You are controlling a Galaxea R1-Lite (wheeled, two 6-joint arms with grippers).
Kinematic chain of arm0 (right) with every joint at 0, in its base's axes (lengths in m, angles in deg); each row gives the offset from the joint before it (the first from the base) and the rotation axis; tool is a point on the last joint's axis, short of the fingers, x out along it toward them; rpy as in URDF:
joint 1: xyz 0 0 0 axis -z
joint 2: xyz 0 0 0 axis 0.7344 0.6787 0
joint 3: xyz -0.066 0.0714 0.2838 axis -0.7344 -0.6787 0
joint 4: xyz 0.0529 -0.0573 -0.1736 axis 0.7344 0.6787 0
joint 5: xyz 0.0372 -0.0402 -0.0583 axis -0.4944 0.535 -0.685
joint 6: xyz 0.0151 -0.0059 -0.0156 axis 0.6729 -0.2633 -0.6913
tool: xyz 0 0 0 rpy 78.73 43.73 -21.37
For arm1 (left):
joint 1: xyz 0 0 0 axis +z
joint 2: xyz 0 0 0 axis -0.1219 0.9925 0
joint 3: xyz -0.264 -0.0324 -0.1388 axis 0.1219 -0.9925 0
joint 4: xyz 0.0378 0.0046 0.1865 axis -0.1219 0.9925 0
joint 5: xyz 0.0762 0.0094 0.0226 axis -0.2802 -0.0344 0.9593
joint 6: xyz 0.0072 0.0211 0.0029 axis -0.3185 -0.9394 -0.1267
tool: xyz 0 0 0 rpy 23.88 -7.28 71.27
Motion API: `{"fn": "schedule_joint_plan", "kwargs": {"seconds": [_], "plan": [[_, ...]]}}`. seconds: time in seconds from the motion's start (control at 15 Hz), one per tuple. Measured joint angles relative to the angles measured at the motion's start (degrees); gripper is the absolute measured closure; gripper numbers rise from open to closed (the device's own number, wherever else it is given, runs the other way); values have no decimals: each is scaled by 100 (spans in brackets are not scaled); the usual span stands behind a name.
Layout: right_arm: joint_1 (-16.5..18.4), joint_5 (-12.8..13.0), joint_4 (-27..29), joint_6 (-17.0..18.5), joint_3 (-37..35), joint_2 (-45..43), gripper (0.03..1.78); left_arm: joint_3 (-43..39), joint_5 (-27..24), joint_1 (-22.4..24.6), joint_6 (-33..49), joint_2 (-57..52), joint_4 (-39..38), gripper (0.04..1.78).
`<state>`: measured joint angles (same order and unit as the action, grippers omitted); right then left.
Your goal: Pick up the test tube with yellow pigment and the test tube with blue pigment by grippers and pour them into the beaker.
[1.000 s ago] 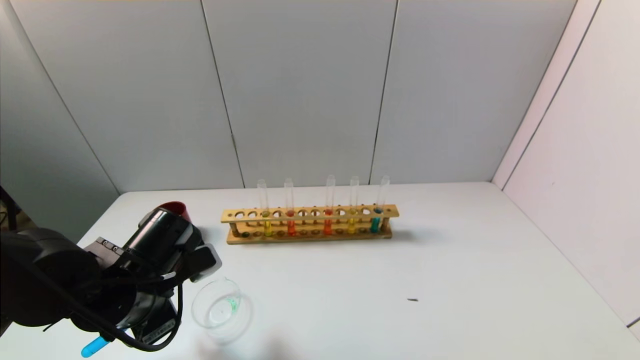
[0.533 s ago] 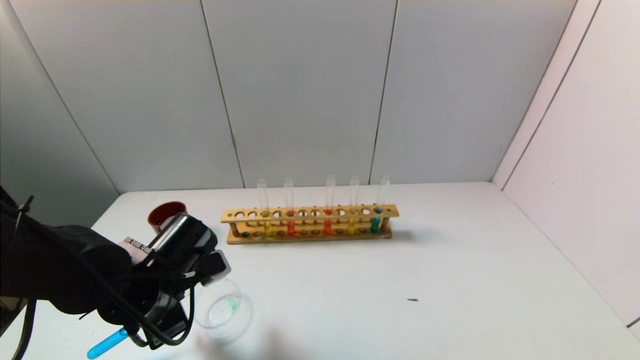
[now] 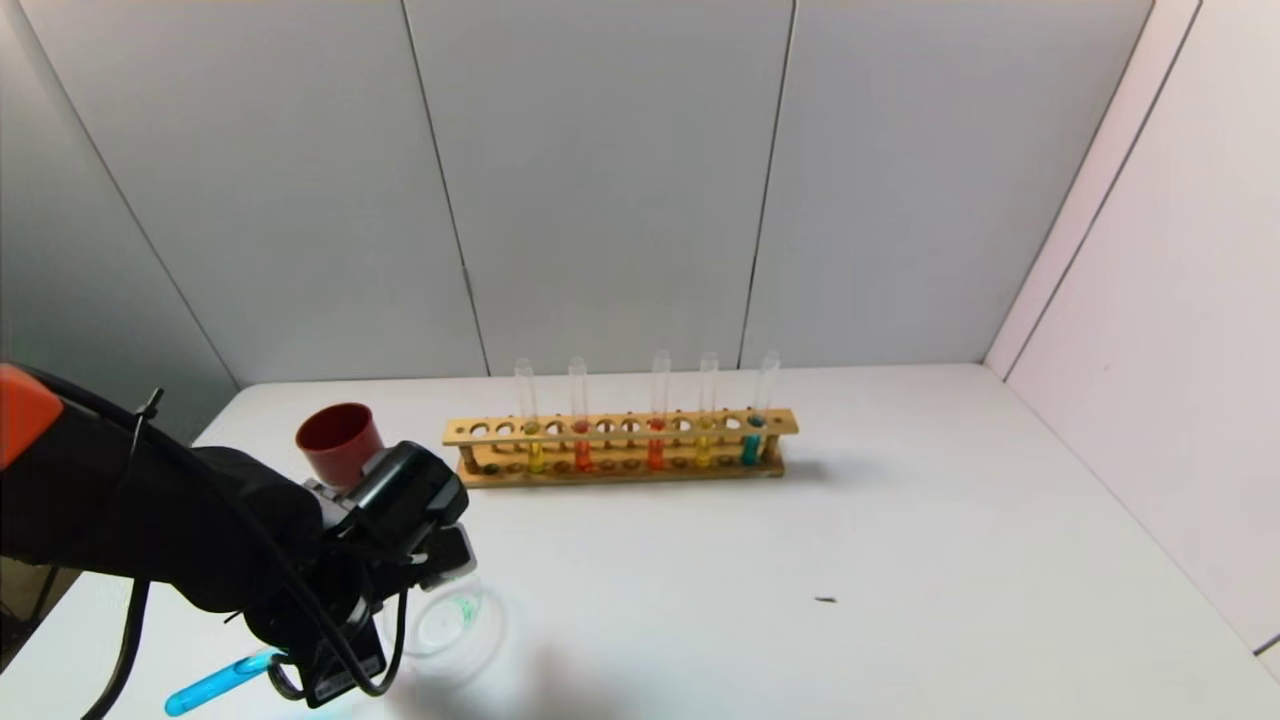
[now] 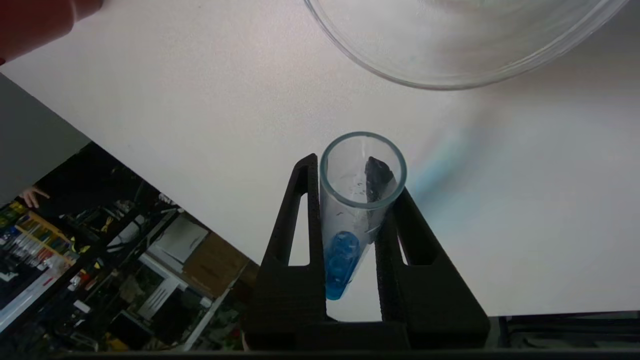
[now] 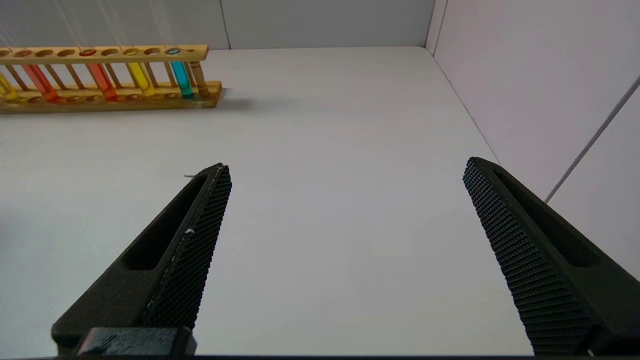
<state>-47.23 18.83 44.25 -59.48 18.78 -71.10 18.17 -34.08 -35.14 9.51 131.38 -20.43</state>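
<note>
Head view: left gripper [image 3: 300,668] clamps blue test tube [image 3: 215,682], tilted beside beaker [image 3: 448,620]; right gripper [image 5: 345,172] spread apart.

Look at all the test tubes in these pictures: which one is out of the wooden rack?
The test tube with blue pigment, tilted and clamped in the left gripper beside the beaker. The other five stand upright in the rack.

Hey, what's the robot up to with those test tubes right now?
The left hand is shut on the test tube with blue pigment, holding it tilted next to the beaker; the blue liquid sits in the tube's bottom, none poured yet. Five other tubes, including the test tube with yellow pigment, stand in the wooden rack. The right hand hangs open over bare table.
</note>
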Motion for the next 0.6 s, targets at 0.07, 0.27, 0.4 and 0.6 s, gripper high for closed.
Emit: {"fn": "schedule_joint_plan", "kwargs": {"seconds": [0.07, 0.27, 0.4, 0.6], "plan": [[0, 0, 0, -2, 0, 0, 11, 104, 2, -33, 2, 30, 187, 149], [2, 0, 0, -2, 0, 0, 11, 464, 22, -100, 9, 155, 685, 149], [2, 0, 0, 0, 0, 0, 11, 603, 187, -157, -13, 271, 735, 149], [2, 0, 0, 0, 0, 0, 11, 757, 355, -194, -34, 397, 1002, 149]]}}
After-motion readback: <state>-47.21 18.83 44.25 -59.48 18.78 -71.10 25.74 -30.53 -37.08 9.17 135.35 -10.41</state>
